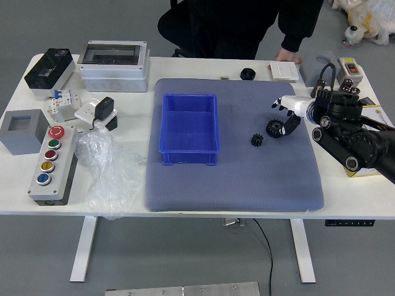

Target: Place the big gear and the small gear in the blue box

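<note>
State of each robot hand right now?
Left hand: not in view, so cannot be told.
Right hand: open, fingers spread at the big gear, not closed on it.

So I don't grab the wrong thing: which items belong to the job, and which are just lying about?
Job: big gear, small gear, blue box, right hand.

Lying about: button panel, clear plastic, grey box, white case, round black part.
</note>
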You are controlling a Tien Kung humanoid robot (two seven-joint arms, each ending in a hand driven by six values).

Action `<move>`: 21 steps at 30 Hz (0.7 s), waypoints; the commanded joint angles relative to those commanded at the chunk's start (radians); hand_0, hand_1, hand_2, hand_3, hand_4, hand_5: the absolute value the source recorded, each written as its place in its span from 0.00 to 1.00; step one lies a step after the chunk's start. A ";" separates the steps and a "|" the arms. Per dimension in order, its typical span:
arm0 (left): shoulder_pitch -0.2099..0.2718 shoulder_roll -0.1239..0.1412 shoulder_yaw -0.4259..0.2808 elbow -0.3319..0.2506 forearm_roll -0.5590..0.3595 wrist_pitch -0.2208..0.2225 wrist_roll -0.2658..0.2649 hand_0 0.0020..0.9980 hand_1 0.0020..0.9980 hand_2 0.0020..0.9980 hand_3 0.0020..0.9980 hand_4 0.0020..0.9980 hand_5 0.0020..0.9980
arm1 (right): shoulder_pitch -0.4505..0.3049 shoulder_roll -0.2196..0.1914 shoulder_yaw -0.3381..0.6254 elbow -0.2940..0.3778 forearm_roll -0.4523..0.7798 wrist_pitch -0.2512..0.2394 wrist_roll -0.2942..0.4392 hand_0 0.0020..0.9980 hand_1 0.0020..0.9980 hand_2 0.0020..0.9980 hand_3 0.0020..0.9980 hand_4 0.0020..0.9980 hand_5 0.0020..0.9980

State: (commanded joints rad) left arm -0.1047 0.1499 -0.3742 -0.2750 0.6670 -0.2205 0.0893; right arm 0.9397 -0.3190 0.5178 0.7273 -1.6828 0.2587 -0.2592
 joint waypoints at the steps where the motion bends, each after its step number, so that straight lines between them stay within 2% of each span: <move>1: 0.000 0.000 0.000 0.000 0.000 0.000 0.000 0.86 0.83 0.83 0.78 0.60 0.37 | 0.000 0.000 0.000 0.000 0.000 0.000 0.000 0.78 0.80 0.90 0.94 0.73 0.03; 21: -0.001 -0.002 -0.002 0.000 0.000 0.000 0.000 0.86 0.83 0.83 0.78 0.60 0.37 | -0.008 0.014 -0.011 -0.015 0.015 -0.001 -0.002 0.76 0.78 0.88 0.93 0.74 0.04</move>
State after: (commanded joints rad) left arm -0.1059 0.1477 -0.3764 -0.2752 0.6673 -0.2206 0.0894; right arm 0.9318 -0.3047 0.5063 0.7126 -1.6678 0.2577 -0.2617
